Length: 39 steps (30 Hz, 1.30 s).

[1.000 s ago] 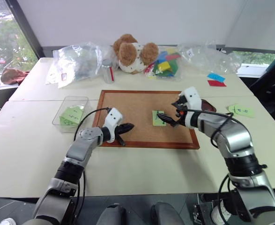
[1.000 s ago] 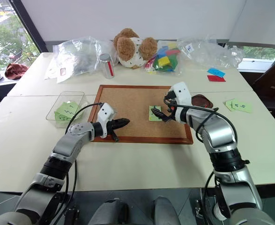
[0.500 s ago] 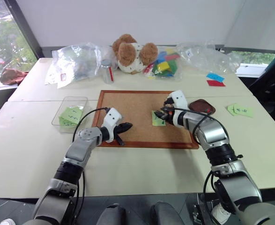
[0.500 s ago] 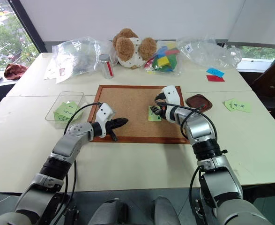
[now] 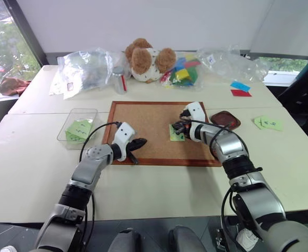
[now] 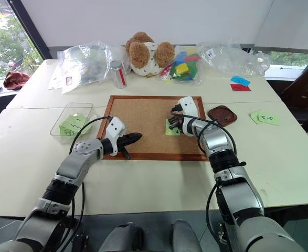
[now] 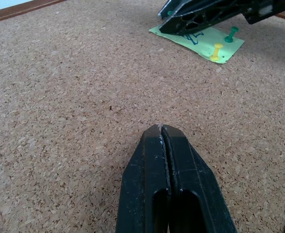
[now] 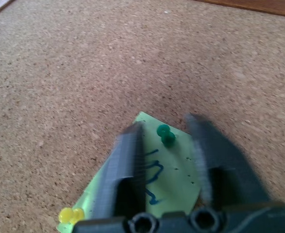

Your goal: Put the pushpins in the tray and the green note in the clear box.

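Left eye view has the corkboard (image 5: pixel 148 118) in the middle of the frame on a pale table (image 5: pixel 33 163). The green note (image 5: pixel 176 137) lies pinned on the board's right half, right of centre in the frame. The right gripper (image 5: pixel 176 127) is down at the note's upper edge.

In the right wrist view its fingers (image 8: pixel 127 160) are smeared and stand either side of a green-headed pushpin (image 8: pixel 164 134) stuck in the note, with a gap showing between them. From the left wrist camera the same black fingers taper nearly to a point over the note. I read that pincer as still closing, but I cannot tell whether it actually pinches the pin. A yellow pin (image 8: pixel 70 214) sits at another corner of the note.

The left gripper (image 5: pixel 141 142) is at the board's lower left edge, left of centre in the frame. Its two fingers are pressed flat together with nothing between them.

The tray (image 5: pixel 225 119) sits just off the board's right edge, right of centre. The clear box (image 5: pixel 64 134) is at middle left, beside the board's left edge, with green paper slips (image 5: pixel 79 128) inside.
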{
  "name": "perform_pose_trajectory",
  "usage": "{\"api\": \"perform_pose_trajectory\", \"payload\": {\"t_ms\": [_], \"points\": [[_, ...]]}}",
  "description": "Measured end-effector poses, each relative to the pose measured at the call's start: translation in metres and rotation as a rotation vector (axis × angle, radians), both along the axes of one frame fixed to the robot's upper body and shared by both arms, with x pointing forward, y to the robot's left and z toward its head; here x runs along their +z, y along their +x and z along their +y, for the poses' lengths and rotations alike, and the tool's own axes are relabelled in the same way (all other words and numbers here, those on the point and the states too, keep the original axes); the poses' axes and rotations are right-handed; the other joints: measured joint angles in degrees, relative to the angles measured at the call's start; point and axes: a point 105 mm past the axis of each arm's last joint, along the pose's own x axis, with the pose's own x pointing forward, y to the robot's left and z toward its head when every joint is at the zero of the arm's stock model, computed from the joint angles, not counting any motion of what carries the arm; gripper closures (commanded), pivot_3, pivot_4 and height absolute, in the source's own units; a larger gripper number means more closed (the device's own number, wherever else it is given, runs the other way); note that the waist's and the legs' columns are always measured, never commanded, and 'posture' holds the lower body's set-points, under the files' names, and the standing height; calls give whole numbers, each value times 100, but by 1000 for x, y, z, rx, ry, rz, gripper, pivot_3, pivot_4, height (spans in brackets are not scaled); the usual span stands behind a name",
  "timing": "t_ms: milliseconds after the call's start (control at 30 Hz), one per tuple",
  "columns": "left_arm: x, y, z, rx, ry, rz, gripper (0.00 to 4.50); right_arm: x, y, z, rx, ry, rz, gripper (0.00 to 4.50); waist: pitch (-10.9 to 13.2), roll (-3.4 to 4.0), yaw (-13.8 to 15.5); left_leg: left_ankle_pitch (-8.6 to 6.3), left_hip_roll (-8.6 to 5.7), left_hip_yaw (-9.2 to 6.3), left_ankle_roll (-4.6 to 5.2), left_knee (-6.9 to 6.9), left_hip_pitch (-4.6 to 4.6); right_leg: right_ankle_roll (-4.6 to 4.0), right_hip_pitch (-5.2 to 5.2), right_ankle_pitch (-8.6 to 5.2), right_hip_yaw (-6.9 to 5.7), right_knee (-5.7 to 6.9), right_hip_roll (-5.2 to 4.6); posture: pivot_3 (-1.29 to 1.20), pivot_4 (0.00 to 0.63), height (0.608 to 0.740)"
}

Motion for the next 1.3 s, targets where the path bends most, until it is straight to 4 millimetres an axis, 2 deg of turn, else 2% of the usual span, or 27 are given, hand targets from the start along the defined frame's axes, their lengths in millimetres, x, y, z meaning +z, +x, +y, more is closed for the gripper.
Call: {"api": "perform_pose_trajectory", "payload": {"t_ms": [233,400,500,600,733,867,967,1067,1300], "points": [[-1,0,0,1,0,-1,4500,5,-2,0,6,5,-2,4433,0,1,3,0,0,0,0,-1,0,0,-1,0,0,1,0,0,150,740],[-2,-1,1,0,2,4,4500,28,-7,-3,5,45,-44,4433,-3,4,-1,1,0,0,-1,1,0,0,0,0,2,1,0,0,150,740],[-3,-2,2,4,1,6,4500,50,-8,-14,-20,50,-102,4433,-7,7,6,1,0,0,-1,0,3,0,0,0,1,3,0,0,150,740],[-3,-1,3,7,0,5,4500,64,-8,-25,-56,56,-137,4433,-8,8,2,0,0,0,0,0,3,0,1,0,2,3,0,0,150,740],[-3,-1,3,6,-1,7,4500,74,0,-50,-153,56,-172,4433,-8,8,5,0,0,0,0,0,4,0,2,0,2,4,0,0,150,740],[-3,-1,2,4,-2,8,4500,81,12,-99,-315,45,-192,4433,-8,8,16,0,0,1,-1,-1,5,0,4,0,2,1,-1,0,150,740],[-3,-1,3,6,-2,9,4500,72,17,-130,-403,15,-182,4433,-9,10,7,0,0,2,0,-2,8,0,7,0,3,1,0,0,150,740],[-4,-1,3,7,-3,9,4500,57,19,-148,-448,-12,-151,4433,-10,10,3,0,0,5,0,-1,10,0,10,0,5,1,-1,0,150,740],[-4,-2,3,8,-5,7,4500,21,18,-165,-483,-14,-62,4433,-10,11,-1,0,1,7,0,-2,11,0,11,0,6,1,0,0,150,740]]}}
